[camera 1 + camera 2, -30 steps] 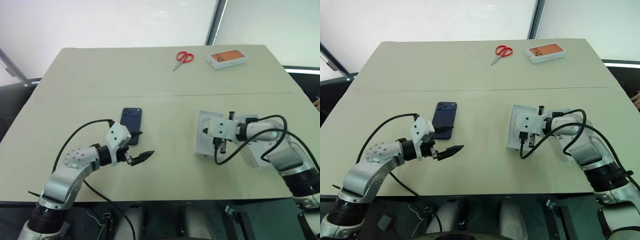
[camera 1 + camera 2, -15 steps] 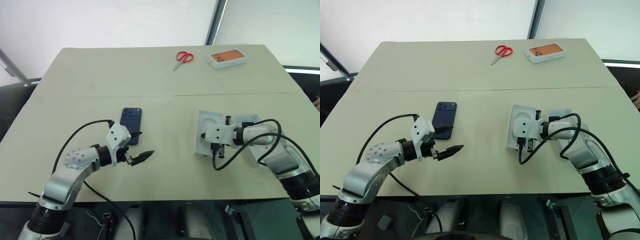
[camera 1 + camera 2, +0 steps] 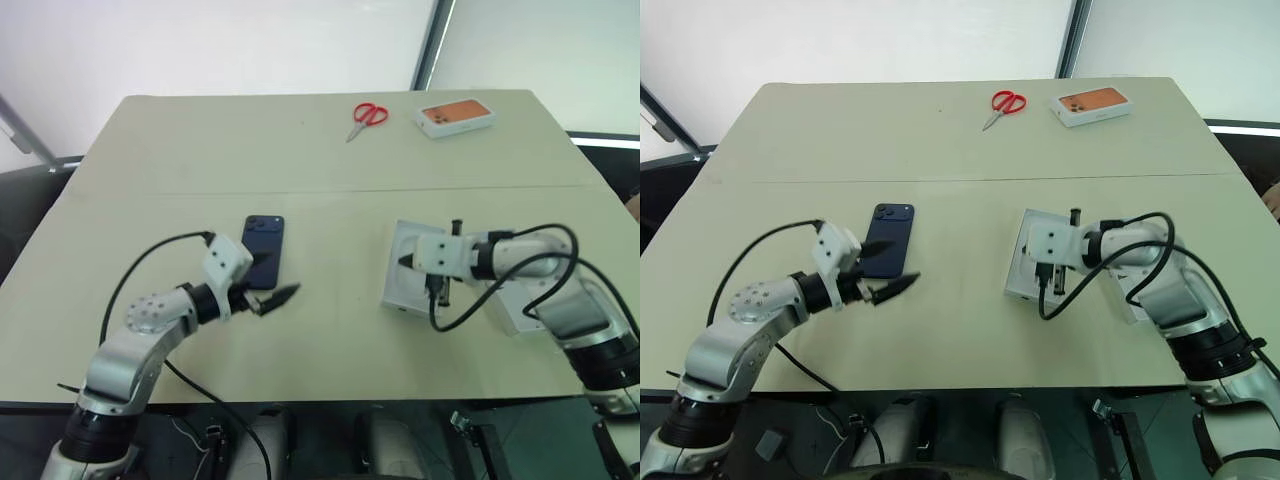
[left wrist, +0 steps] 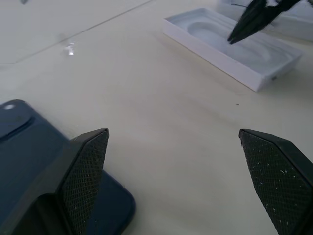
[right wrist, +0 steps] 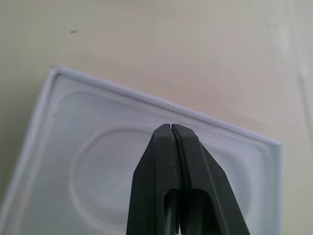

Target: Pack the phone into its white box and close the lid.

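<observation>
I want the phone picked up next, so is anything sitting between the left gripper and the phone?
Nothing visible. The open left gripper sits right beside the phone, which lies flat on the table with bare tabletop around it.

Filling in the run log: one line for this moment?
phone: flat on table | left end effector: open, beside phone | right end effector: shut, over white insert
</observation>
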You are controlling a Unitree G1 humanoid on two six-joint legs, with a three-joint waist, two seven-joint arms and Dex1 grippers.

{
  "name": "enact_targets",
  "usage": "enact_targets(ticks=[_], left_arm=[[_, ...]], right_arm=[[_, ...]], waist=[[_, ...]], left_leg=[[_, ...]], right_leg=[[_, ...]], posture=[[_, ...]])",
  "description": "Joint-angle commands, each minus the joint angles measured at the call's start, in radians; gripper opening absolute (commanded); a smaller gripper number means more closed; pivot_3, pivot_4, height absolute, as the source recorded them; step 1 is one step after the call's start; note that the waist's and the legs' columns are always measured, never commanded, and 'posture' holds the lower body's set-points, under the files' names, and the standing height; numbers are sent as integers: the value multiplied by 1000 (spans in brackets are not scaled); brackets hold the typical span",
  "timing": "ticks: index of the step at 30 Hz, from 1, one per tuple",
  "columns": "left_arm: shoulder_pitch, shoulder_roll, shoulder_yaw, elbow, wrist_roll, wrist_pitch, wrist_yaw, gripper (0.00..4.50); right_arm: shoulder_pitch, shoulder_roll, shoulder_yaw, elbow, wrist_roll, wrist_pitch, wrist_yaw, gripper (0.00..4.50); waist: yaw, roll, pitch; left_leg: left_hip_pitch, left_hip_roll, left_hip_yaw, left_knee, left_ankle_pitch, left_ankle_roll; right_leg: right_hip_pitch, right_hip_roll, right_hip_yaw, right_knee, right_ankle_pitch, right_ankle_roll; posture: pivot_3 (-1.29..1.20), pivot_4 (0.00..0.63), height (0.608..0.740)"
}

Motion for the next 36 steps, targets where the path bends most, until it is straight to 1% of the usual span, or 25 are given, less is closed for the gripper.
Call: enact_targets(ticks=[1, 4, 7, 11, 13, 19, 24, 28, 36], left_arm=[[-78, -60, 191, 50, -95, 154, 188, 4500], [-137, -81, 309, 91, -130, 304, 328, 4500], [-213, -80, 370, 140, -161, 513, 429, 4500], [-325, -66, 394, 228, -194, 759, 457, 4500], [-375, -70, 402, 273, -196, 844, 461, 4500], [-447, -119, 413, 338, -191, 968, 439, 4500], [-448, -166, 423, 336, -184, 1015, 440, 4500], [-426, -223, 414, 306, -230, 1017, 450, 4500], [-367, -301, 421, 246, -329, 1017, 511, 4500]], right_arm=[[-58, 37, -50, -22, 51, 33, -31, 20], [-102, 118, -26, -41, 65, 71, -71, 20], [-120, 198, 36, -50, 40, 103, -100, 20], [-148, 315, 148, -14, -23, 130, -153, 20], [-163, 365, 192, 12, -47, 147, -173, 20], [-205, 480, 298, 122, -116, 139, -221, 20], [-230, 547, 350, 207, -147, 102, -234, 20], [-256, 612, 382, 289, -172, 80, -260, 20], [-273, 649, 379, 344, -191, 46, -280, 20]], waist=[[-2, -1, 0], [-7, -1, 0], [-4, -1, 0], [0, -2, 0], [-1, -2, 0], [-5, -2, -1], [-2, -2, -1], [-1, -2, -1], [-2, -2, -2]], left_leg=[[0, 0, 0, 0, 0, 0], [0, 0, 0, 0, 0, -1], [0, 0, 0, 0, 2, -3], [-1, -1, -1, 1, 3, -6], [-1, -1, -1, 1, 4, -7], [-1, -1, -2, 1, 4, -8], [-1, -1, -1, 0, 5, -8], [-1, -2, -2, 0, 5, -8], [0, -2, -2, 0, 5, -8]], right_leg=[[0, 0, -1, 0, 0, 0], [0, 0, -1, 0, 0, 0], [-1, 0, -1, 1, 0, 0], [-1, 0, -1, 1, 0, 0], [-1, 0, -1, 1, 0, 0], [-2, 0, -2, 2, 0, 0], [-2, 0, -1, 2, 0, 0], [-2, 0, -1, 2, 0, 0], [-1, -1, -1, 2, 0, 0]], posture=[[0, 150, 697], [0, 150, 697], [0, 150, 697], [0, 150, 697], [0, 150, 697], [0, 150, 697], [0, 150, 697], [0, 150, 697], [0, 150, 697]])
